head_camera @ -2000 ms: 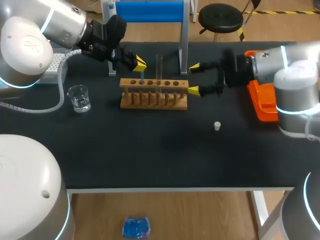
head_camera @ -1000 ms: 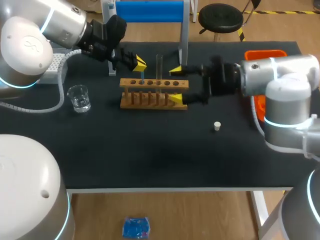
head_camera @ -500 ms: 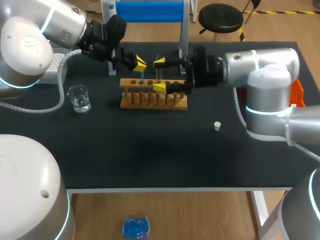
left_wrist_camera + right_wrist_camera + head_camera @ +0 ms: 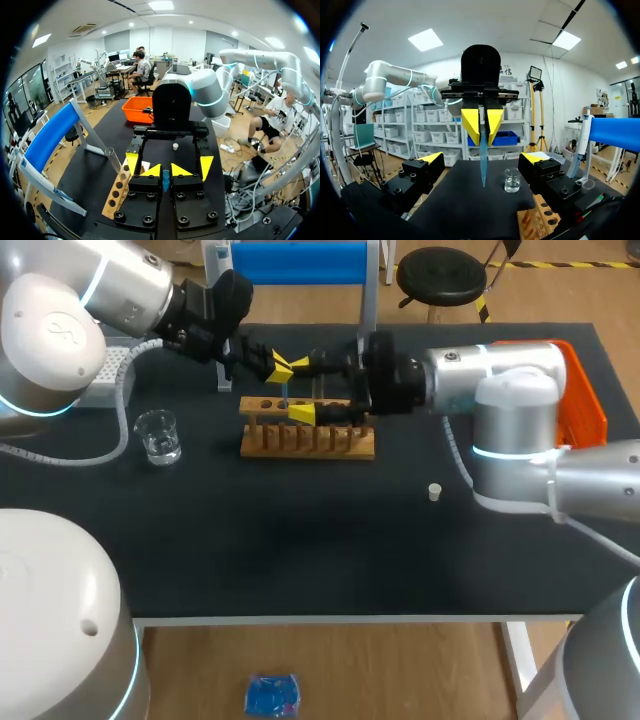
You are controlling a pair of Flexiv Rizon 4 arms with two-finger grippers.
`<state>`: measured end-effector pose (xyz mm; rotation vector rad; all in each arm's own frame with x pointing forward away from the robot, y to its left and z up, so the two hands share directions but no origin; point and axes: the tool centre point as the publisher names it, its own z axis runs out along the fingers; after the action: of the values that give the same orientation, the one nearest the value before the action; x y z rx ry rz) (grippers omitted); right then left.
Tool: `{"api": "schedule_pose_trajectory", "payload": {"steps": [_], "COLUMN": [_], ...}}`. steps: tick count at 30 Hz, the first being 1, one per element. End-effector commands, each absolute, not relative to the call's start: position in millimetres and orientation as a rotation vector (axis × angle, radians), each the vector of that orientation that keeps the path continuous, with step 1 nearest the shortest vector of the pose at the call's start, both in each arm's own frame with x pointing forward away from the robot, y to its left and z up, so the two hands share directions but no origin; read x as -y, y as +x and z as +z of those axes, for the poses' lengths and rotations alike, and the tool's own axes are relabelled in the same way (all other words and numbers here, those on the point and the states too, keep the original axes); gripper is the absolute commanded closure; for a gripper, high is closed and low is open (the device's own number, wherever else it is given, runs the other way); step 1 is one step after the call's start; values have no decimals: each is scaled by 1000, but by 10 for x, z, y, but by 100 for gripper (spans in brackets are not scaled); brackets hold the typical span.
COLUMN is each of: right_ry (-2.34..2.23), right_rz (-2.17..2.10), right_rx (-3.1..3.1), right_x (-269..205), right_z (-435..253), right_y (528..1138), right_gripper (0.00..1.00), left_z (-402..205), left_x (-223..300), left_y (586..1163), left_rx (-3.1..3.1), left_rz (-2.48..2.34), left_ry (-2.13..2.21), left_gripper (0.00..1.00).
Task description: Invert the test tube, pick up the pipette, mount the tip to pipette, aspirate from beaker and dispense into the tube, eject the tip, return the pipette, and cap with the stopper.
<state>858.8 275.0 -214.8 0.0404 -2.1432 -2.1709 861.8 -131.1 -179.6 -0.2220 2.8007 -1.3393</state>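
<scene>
My left gripper (image 4: 279, 367) hangs over the left end of the wooden rack (image 4: 308, 430), shut on a thin blue pipette tip (image 4: 165, 181) that points down. The right gripper (image 4: 300, 388) comes in from the opposite side and faces it. Its fingers are open, one on either side of the blue tip (image 4: 483, 160), not touching it. A clear test tube (image 4: 318, 371) stands upright in the rack, beside the right gripper. The glass beaker (image 4: 158, 435) stands left of the rack. The small white stopper (image 4: 434, 492) lies on the mat to the right.
A white tip box (image 4: 108, 371) sits at the far left under my left arm. An orange tray (image 4: 580, 392) lies at the right edge. A blue-topped stand (image 4: 290, 262) rises behind the rack. The black mat (image 4: 320, 550) stretches to the front edge.
My right arm has swept left from the orange tray to the rack, its open fingers now flanking the blue tip. The left arm has not moved.
</scene>
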Motion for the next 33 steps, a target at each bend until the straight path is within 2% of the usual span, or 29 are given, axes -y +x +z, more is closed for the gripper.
{"api": "schedule_pose_trajectory", "payload": {"steps": [1, 2, 4, 6, 9, 12, 15, 17, 20, 27, 28, 29, 30, 33], "right_ry": [46, 47, 51, 52, 57, 62, 70, 76, 83, 90, 90, 90, 90, 93], "right_rz": [-2178, -2178, -2178, -2176, -2171, -2170, -2169, -2166, -2159, -2158, -2159, -2159, -2160, -2161], "right_rx": [2130, 2129, 2126, 2126, 2124, 2123, 2123, 2123, 2123, 2120, 2120, 2119, 2118, 2118], "right_x": [-2823, -2831, -2845, -2858, -2882, -2899, -2914, -2923, -2935, -2941, -2940, -2939, -2939, -2936], "right_z": [-2171, -2169, -2166, -2163, -2159, -2149, -2140, -2138, -2140, -2140, -2139, -2138, -2137, -2135], "right_y": [8623, 8622, 8620, 8620, 8622, 8628, 8633, 8633, 8631, 8629, 8629, 8628, 8627, 8625], "right_gripper": [7, 17, 26, 27, 33, 30, 33, 31, 38, 79, 82, 88, 100, 100], "left_z": [-1785, -1785, -1785, -1785, -1785, -1785, -1785, -1785, -1785, -1785, -1785, -1785, -1785, -1785], "left_x": [1304, 1304, 1304, 1304, 1304, 1304, 1304, 1304, 1304, 1304, 1304, 1304, 1304, 1304], "left_y": [8622, 8622, 8622, 8622, 8622, 8622, 8622, 8622, 8622, 8622, 8622, 8622, 8622, 8622], "left_rx": [-2807, -2807, -2807, -2807, -2807, -2807, -2807, -2807, -2807, -2807, -2807, -2807, -2807, -2807], "left_rz": [-1336, -1336, -1336, -1336, -1336, -1336, -1336, -1336, -1336, -1336, -1336, -1336, -1336, -1336], "left_ry": [-221, -221, -221, -221, -221, -221, -221, -221, -221, -221, -221, -221, -221, -221], "left_gripper": [100, 100, 100, 100, 100, 100, 100, 100, 100, 100, 100, 100, 100, 100]}}
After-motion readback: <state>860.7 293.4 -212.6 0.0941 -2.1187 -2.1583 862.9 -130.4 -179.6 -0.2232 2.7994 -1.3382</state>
